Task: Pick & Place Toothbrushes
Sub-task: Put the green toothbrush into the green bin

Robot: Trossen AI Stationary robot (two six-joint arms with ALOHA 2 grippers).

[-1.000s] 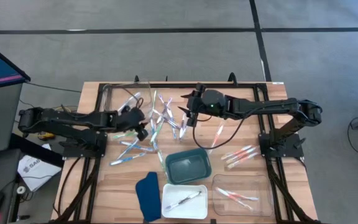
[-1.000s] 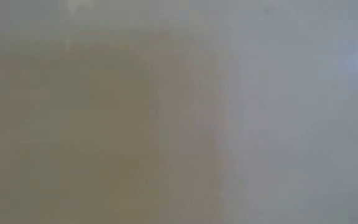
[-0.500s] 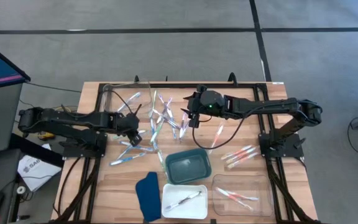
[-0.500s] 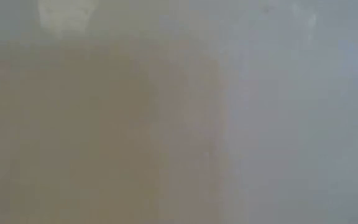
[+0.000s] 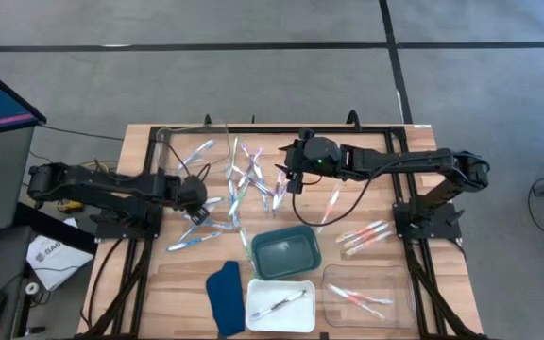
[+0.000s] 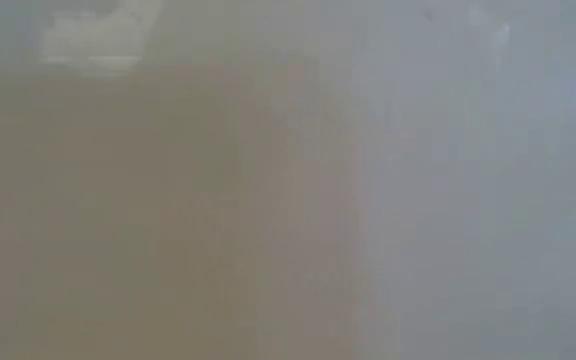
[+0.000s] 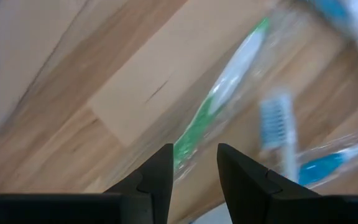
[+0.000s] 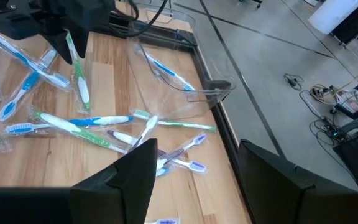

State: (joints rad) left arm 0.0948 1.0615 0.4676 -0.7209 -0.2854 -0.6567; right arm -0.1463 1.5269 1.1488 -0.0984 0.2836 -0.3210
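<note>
High view evenly lit, sharp, soft shadows cast under arms on desk (image 5: 366, 274). Low view wholly fogged, nothing resolved. Left wrist view smeared by motion blur; toothbrushes (image 7: 229, 93) streaked. Right wrist view bright, sharp; glare seen on clear tray (image 8: 185, 74).

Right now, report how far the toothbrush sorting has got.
Done: one toothbrush in the white tray, a few in the clear tray. In hand: nothing; left tool part open above a green toothbrush; right tool open above the pile. Left: most toothbrushes lie loose on the table.
</note>
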